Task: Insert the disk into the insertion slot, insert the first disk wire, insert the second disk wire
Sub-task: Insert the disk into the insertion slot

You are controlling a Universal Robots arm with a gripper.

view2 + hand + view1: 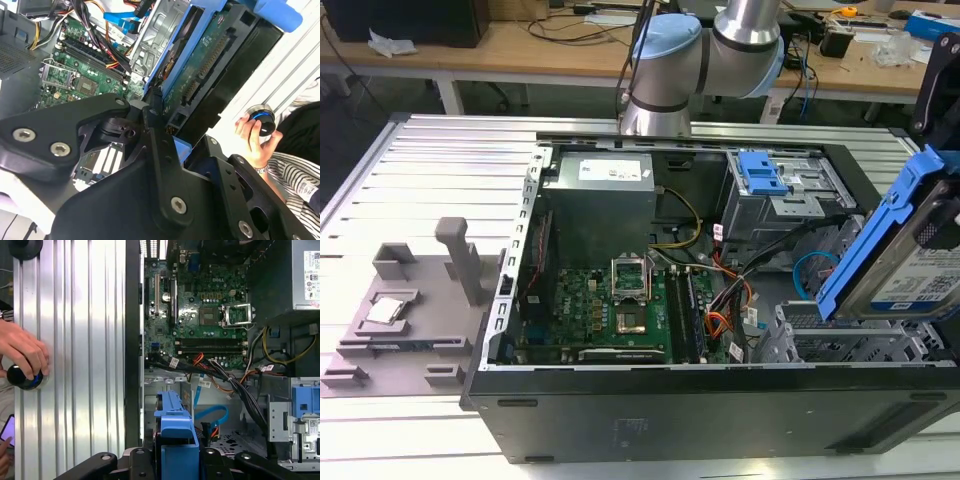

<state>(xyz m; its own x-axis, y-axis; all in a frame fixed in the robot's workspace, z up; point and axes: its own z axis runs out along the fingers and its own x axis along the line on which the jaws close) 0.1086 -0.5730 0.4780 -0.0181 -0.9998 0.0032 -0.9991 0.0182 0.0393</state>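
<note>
While the pincer (176, 461) grips it, the disk (910, 265) tilts above the insertion slot (840, 345).

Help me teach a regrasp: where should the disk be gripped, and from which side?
Grip the disk at its raised end, on the blue carrier frame, coming from above, where the gripper holds it. It hangs tilted over the insertion slot, so the lower end should stay free to enter.

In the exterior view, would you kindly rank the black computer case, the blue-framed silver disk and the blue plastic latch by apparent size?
1. black computer case
2. blue-framed silver disk, raised and perhaps nearer the camera, so possibly flattered
3. blue plastic latch
</note>
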